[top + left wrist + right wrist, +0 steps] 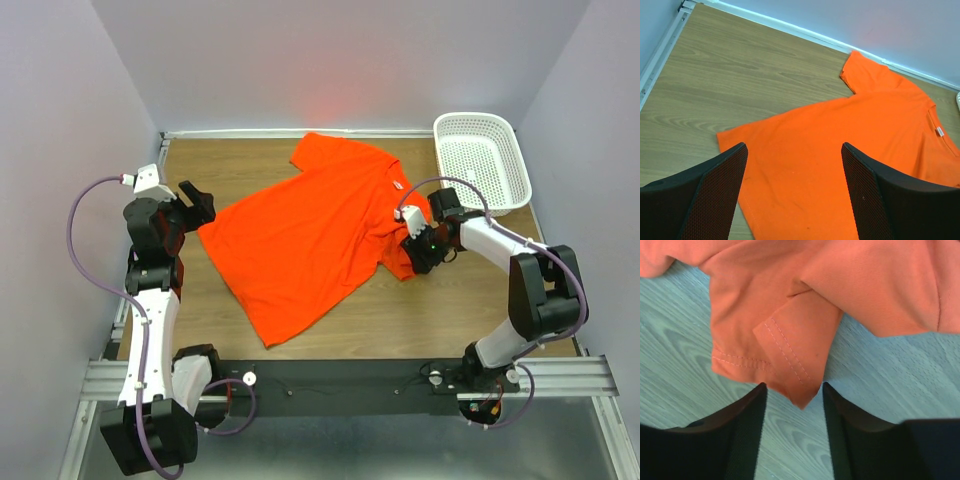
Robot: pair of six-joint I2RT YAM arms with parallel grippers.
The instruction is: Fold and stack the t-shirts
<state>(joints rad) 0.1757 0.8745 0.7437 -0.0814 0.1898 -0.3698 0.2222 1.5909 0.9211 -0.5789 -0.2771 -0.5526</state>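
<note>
Wooden tabletop under flat orange t-shirt. Right gripper half-narrowed astride folded-over sleeve corner, likely to straighten it. Left gripper spread wide, empty, poised above hem.

On my overhead feed I saw a white perforated plastic basket at the far right corner of the wood-grain table. It stood rim up, set at a slant, close to the right wall. A white trim strip ran along the table's far edge, where it met the pale grey back wall. That wall carried a faint reddish tint near its base. A dark grey bar crossed the table's near edge.
</note>
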